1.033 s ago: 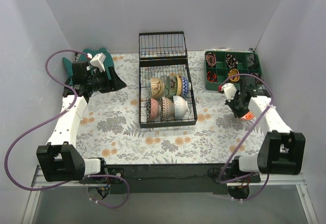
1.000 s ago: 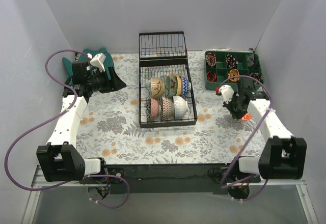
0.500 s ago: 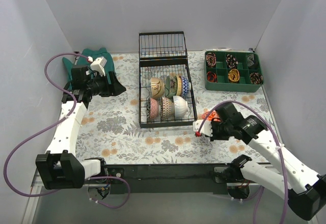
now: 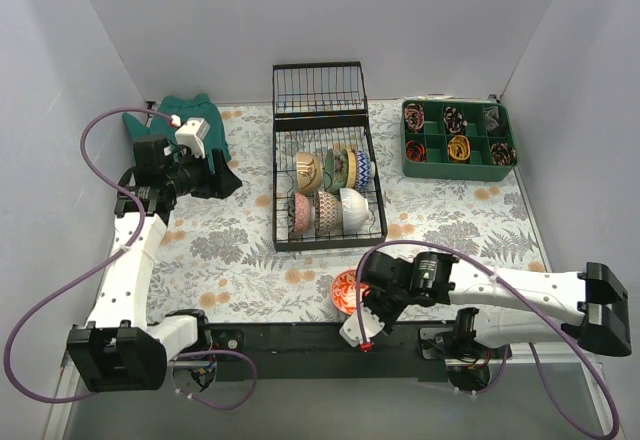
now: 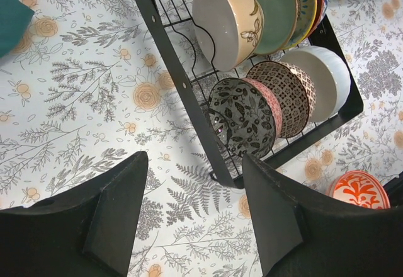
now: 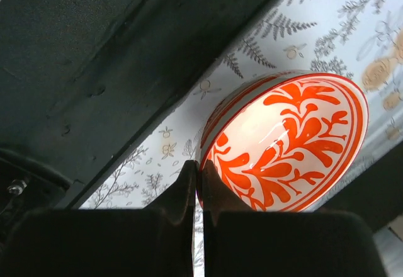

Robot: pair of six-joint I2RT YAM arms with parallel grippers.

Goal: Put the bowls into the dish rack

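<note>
The black wire dish rack (image 4: 279,210) stands mid-table with its grid panel raised at the back. It holds several bowls on edge, among them a cream one (image 5: 228,25), a white one (image 5: 324,82) and a dark patterned one (image 5: 242,116). My right gripper (image 6: 201,173) is shut on the rim of a red-orange patterned bowl (image 6: 283,141), low over the table near its front edge (image 4: 345,289). That bowl also shows in the left wrist view (image 5: 357,190). My left gripper (image 5: 192,208) is open and empty, hovering left of the rack (image 4: 225,175).
A green compartment tray (image 4: 458,140) with small items sits at the back right. A teal cloth (image 4: 185,120) lies at the back left behind my left arm. The black front rail (image 6: 94,69) runs close beside the held bowl.
My right arm has swung from the right side near the green tray to the table's front edge, carrying the red-orange bowl. My left arm has shifted slightly.
</note>
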